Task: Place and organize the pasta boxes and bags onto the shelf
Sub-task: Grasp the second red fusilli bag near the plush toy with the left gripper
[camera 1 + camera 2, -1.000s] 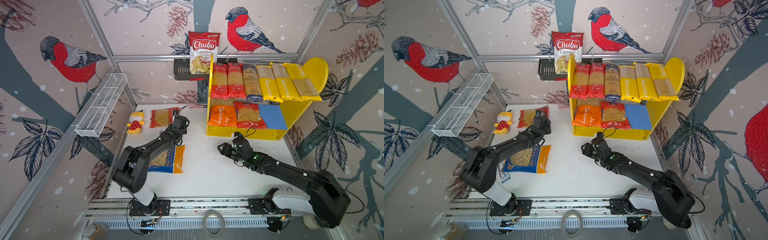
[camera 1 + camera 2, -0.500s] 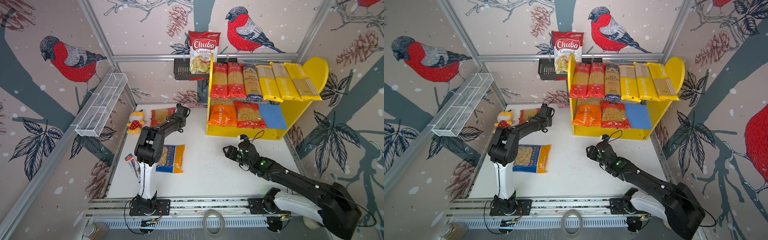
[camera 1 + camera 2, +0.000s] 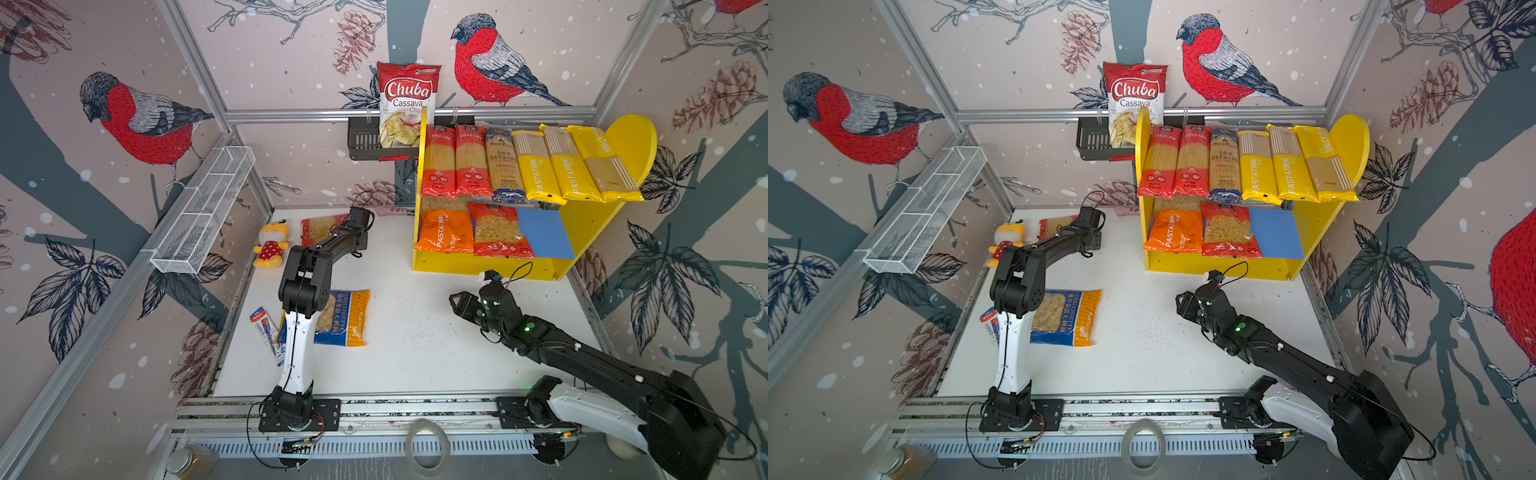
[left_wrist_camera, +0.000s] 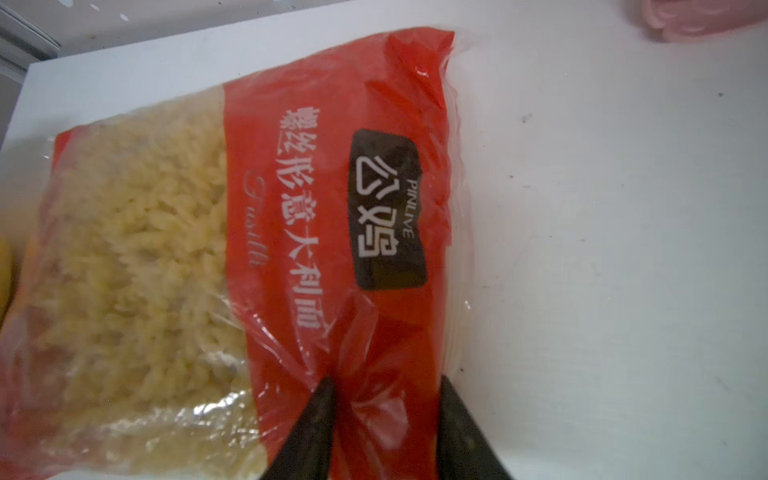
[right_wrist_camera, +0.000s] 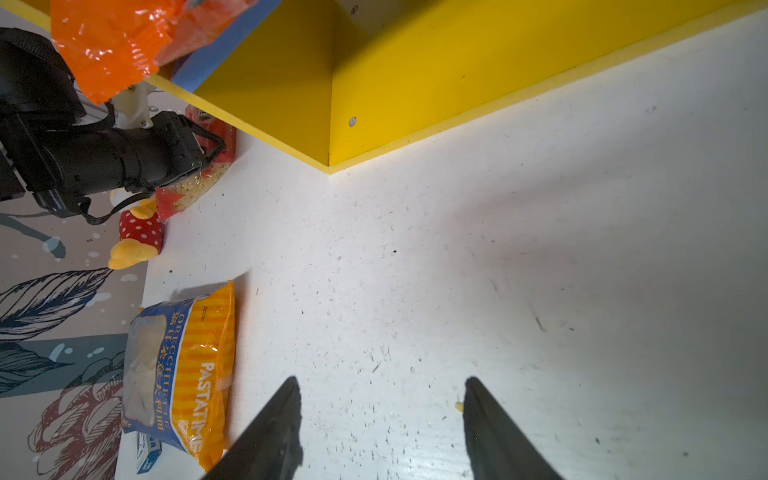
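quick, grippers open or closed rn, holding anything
Left gripper: closed on the red pasta bag, film bunched between its fingers.
Right gripper: open, holding nothing.

Left gripper (image 4: 386, 380) clamped, outstretched — right gripper (image 5: 382, 379) spread.

The shelf (image 3: 490, 266) stood at the table's (image 3: 415, 357) back right, holding six spaghetti packs (image 3: 500, 166) side by side on top and two macaroni bags (image 3: 442, 235) at the left of its lower board (image 3: 544, 232). Left of the shelf lay the fusilli bag (image 3: 318, 228), the plush toy (image 3: 272, 245) just beside it. The orecchiette bag (image 3: 349, 318) lay nearer the front.
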Action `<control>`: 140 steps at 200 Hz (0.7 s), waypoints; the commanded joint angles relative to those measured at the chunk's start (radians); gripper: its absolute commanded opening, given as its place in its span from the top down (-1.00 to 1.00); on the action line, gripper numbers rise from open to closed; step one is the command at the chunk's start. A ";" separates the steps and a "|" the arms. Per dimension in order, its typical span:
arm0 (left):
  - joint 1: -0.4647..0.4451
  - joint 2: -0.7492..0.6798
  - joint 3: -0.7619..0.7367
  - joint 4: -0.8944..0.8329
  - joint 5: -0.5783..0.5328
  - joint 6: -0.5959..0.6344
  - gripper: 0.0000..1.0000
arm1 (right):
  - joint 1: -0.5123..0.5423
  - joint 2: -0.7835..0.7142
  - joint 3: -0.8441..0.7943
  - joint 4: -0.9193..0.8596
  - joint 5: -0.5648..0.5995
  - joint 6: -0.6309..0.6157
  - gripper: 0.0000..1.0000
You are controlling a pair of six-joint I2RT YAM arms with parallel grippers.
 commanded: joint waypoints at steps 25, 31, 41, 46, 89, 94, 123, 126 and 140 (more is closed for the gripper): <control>0.001 -0.126 -0.074 0.026 0.052 -0.011 0.73 | -0.003 0.001 0.002 0.000 0.023 0.008 -0.25; 0.001 -0.146 -0.081 0.030 0.053 -0.011 0.77 | -0.004 0.008 0.004 0.002 0.019 0.007 -0.25; 0.001 -0.173 -0.090 0.032 0.059 -0.005 0.85 | -0.005 0.016 0.011 0.003 0.016 0.005 -0.25; 0.002 -0.187 -0.094 0.031 0.064 -0.001 0.89 | -0.005 0.021 0.014 0.002 0.015 0.004 -0.25; -0.001 -0.325 -0.165 0.039 0.082 -0.010 1.00 | -0.006 0.035 0.010 0.024 0.011 0.009 -0.25; -0.002 -0.342 -0.179 0.045 0.085 -0.013 1.00 | -0.006 0.038 0.012 0.024 0.009 0.007 -0.25; -0.005 -0.413 -0.223 0.043 0.155 -0.021 1.00 | -0.007 0.061 0.027 0.028 0.002 0.002 -0.25; -0.006 -0.418 -0.225 0.037 0.164 -0.023 1.00 | -0.006 0.063 0.028 0.028 0.003 0.002 -0.25; -0.015 -0.451 -0.244 0.027 0.172 -0.037 1.00 | -0.007 0.070 0.031 0.033 0.000 0.003 -0.25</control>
